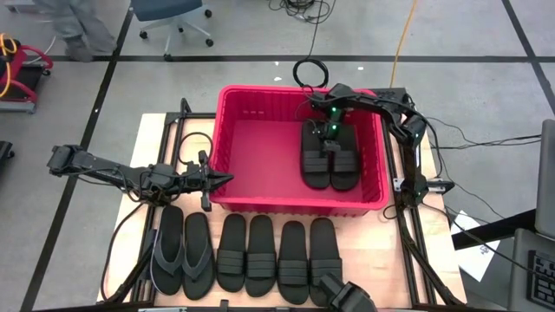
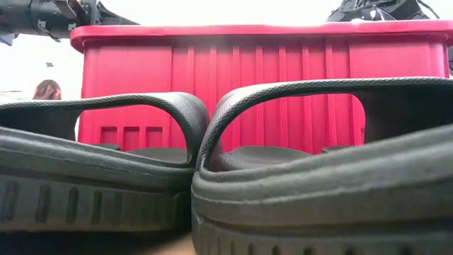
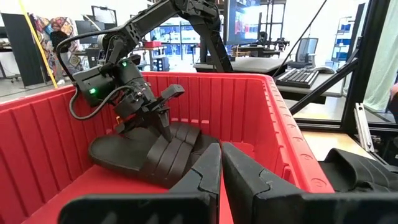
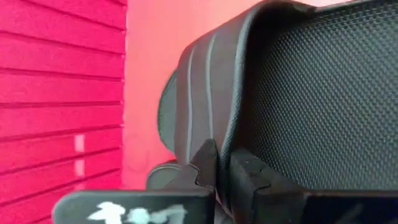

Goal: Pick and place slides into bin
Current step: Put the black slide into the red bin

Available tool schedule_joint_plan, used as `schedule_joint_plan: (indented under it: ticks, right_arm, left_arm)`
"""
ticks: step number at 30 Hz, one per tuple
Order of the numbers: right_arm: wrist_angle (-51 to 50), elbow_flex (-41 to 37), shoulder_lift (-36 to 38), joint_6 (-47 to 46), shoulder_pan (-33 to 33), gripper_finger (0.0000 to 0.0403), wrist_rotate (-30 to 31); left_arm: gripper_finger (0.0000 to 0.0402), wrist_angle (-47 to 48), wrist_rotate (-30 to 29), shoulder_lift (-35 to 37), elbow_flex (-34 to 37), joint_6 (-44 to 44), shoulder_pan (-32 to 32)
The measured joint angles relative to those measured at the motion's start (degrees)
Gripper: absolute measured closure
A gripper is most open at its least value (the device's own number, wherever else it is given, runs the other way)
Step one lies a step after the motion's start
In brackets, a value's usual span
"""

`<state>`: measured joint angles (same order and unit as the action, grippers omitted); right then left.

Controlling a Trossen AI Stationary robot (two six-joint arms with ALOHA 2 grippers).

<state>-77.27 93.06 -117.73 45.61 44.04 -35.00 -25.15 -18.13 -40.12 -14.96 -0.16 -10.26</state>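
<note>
Two band-strap slides (image 1: 329, 160) are already lying side by side inside the bin (image 1: 251, 121), on its right half, directly under the right gripper (image 1: 330, 130). In the right wrist view this gripper's fingers are pinched on the edge of one slide's ribbed strap (image 4: 205, 106), so this slide is judged to be at the point of being set down rather than released. Whether the sole is fully resting on the bin floor cannot be told.

Six slides are left on the worktop (image 1: 364, 260) in a row, well apart from the right gripper and outside the bin's near wall: a thong-strap pair (image 1: 181, 253) just below the left gripper (image 1: 208, 179), and four band-strap slides (image 1: 276, 258) beyond it to the side. About a quarter of the task is therefore judged done.

The left gripper is pressed together, holding nothing, and is hanging at the bin's left wall.

The long axes of the two slides in the bin run parallel to each other, from the bin's far wall towards its near wall. The slides in the row are laid along the same direction, straps at the end farther from the bin.
</note>
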Motion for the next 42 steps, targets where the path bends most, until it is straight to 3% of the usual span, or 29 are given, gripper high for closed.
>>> schedule_joint_plan:
  ticks: [15, 24, 31, 38, 42]
  right_arm:
    - [-1.99, -0.04, -0.01, -5.24, 0.56, 0.0390, 0.21]
    - [-1.46, -0.07, 0.04, -7.24, 0.19, 0.0318, 1.12]
    - [2.37, -0.11, 2.26, -7.55, -2.21, 0.0256, 8.85]
    - [7.52, -0.11, 6.06, -8.07, -4.51, 0.0242, 14.07]
    - [10.14, -0.11, 8.87, -9.04, -5.92, 0.0242, 12.46]
  left_arm:
    - [0.0380, 0.02, 0.00, 0.00, 0.00, -0.09, 0.00]
    - [0.0380, 0.02, 0.00, 0.00, 0.00, -0.33, 0.02]
    - [0.0380, 0.02, 0.03, 0.00, 0.00, -0.33, 0.00]
    - [0.0380, 0.07, 0.04, 0.00, 0.00, -1.05, 0.02]
    - [0.0380, 0.09, 0.06, 0.00, 0.00, -1.46, 0.00]
